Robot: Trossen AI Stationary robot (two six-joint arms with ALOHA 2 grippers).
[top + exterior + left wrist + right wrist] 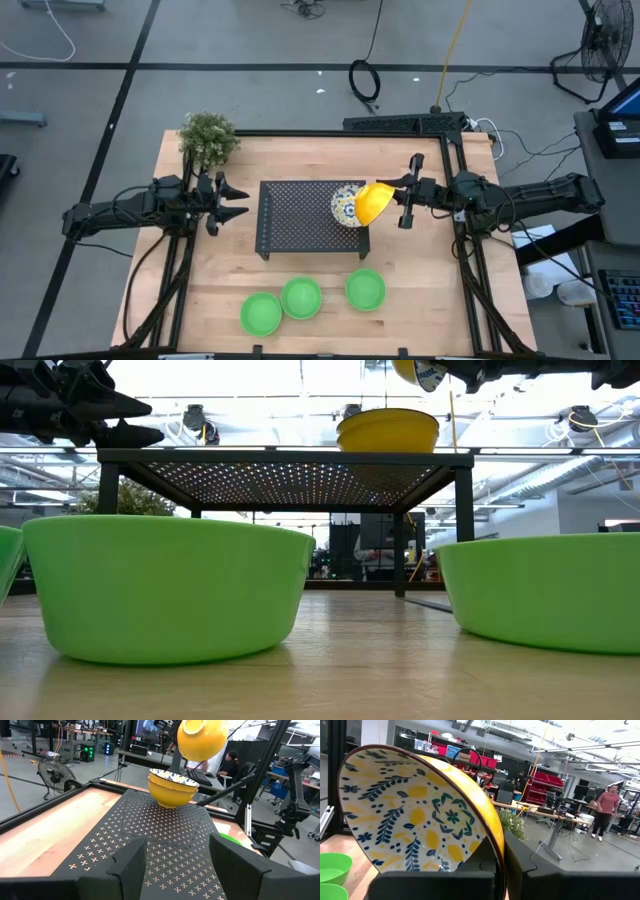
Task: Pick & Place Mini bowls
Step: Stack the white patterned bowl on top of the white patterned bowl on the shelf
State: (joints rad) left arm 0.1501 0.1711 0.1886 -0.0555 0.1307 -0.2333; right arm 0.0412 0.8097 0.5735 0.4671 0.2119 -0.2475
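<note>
1. Right gripper (392,196): clamped on the rim of a tilted floral bowl (373,203), yellow outside, white inside with blue-and-yellow pattern, held above the right end of the black rack (300,216).
2. Just beside it, a second floral bowl (346,203), upright on the rack top near its right edge.
3. Left gripper (238,200): fingers apart, holding nothing, hovering just off the rack's left edge.
4. Nearer the table's front edge, three green bowls (302,297) in a loose row on the wooden table (430,290).
5. At the far left corner, a potted plant (207,138).
</note>
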